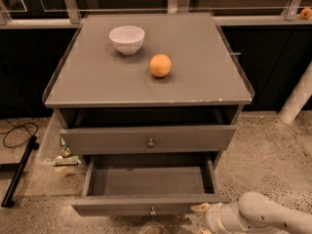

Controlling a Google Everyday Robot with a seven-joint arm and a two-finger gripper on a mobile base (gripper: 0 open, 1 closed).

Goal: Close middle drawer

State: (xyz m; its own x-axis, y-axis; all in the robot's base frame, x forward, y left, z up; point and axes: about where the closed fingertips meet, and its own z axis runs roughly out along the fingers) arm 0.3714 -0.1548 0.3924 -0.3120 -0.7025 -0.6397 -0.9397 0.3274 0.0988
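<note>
Standing open, the middle drawer [146, 181] has the tool [201, 210], grip unclear, near its front.

The grey cabinet top [195, 77] carries a white bowl [126, 38] at far left and an orange [160, 65] nearer centre, the gripper [200, 209] low at near right.

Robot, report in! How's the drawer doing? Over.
Gripper low, at front right corner of middle drawer. Drawer pulled wide open. Nothing seen inside or blocking it.
</note>
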